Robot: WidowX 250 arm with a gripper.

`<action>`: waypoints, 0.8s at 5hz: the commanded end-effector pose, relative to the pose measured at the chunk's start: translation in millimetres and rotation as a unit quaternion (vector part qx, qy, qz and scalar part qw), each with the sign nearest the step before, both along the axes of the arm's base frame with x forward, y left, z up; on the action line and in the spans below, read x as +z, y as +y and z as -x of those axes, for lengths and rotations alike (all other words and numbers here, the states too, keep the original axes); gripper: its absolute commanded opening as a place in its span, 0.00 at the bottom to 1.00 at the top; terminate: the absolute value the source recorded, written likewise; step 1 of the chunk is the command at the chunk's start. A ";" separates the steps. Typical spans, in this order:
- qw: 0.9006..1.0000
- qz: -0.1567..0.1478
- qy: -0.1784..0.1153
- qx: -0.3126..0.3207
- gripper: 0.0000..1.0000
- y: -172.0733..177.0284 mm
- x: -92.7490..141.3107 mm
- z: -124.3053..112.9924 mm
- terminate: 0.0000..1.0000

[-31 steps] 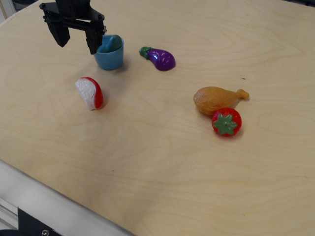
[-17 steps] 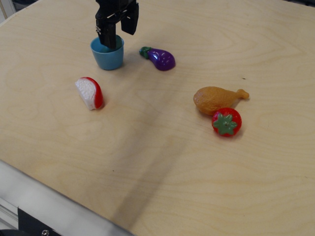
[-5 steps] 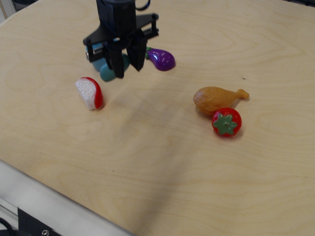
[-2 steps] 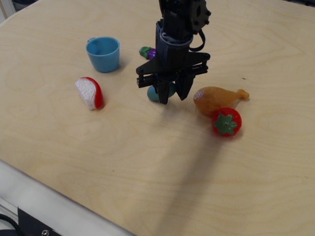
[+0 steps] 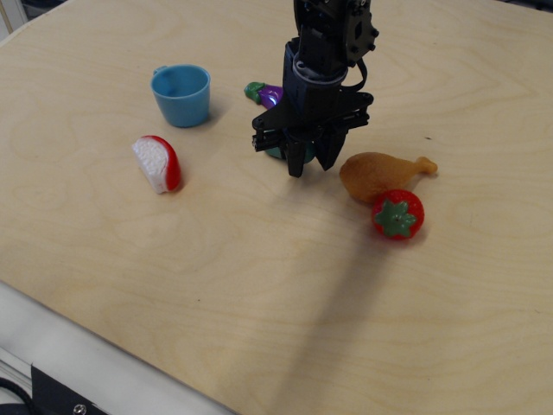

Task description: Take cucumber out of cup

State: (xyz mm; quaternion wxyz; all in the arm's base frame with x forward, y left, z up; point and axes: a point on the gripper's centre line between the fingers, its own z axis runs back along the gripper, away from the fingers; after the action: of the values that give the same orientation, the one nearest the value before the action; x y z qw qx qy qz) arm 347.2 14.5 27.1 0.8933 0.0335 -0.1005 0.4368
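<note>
Worktop (image 5: 259, 285): pale plywood, carrying all the toys listed below.
Cup (image 5: 181, 95): light blue, upright, toward the far left of the worktop; small handle on its far-left side; the inside shows only blue.
Cucumber (image 5: 276, 152): only a small teal sliver visible, low behind the left finger of the gripper; outside the cup and well apart from it, to the cup's right, close to the worktop surface.
Gripper (image 5: 307, 162): black, pointing downward at mid-worktop, between the cup and the drumstick.
Jaws: narrow, fingers close together; the cucumber seems to sit at or just behind them, but from this angle it cannot be told whether they are pinching it.
Eggplant (image 5: 263, 93): purple with green stem, mostly hidden behind the arm; only the stem end and a bit of purple show, on the far side of the gripper.
Apple slice (image 5: 157, 163): red skin, white face, left of the gripper and nearer the camera than the cup.
Drumstick (image 5: 380, 174): orange-brown, just right of the gripper, bone end pointing right.
Tomato (image 5: 398, 214): red with green star top, touching or just beside the drumstick's near edge.
</note>
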 end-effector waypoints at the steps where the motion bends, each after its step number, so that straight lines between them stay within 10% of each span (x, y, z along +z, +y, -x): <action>1: 1.000 0.022 -0.004 0.019 1.00 16.1 9.7 -7.9 0.00; 4: 0.999 0.022 -0.014 0.037 1.00 26.6 31.8 -6.4 0.00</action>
State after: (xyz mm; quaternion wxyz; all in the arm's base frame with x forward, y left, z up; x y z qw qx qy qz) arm 340.2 29.1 25.2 0.8808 0.0342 -0.0534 0.4692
